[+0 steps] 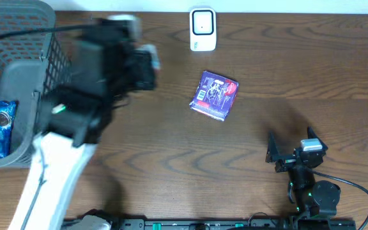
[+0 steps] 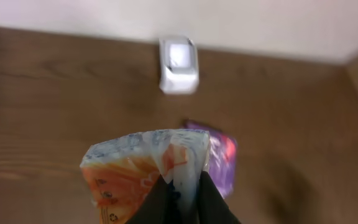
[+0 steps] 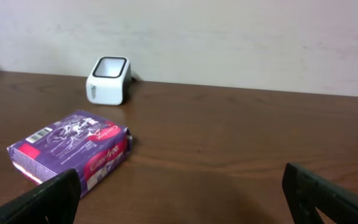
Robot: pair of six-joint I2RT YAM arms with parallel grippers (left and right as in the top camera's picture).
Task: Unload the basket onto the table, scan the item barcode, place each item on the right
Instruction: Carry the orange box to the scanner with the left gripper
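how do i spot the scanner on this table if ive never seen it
Start at the brown wooden table and go to its far edge by the pale wall. The scanner is the small white box there; unlike the flat purple packet lying mid-table, it is white with a dark-rimmed window.

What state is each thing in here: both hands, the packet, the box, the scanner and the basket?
left hand: shut on orange packet.
orange packet: held above the table.
right hand: open, empty.
purple box: lying flat on table, untouched.
scanner: upright on table.
basket: upright, holds a blue packet.
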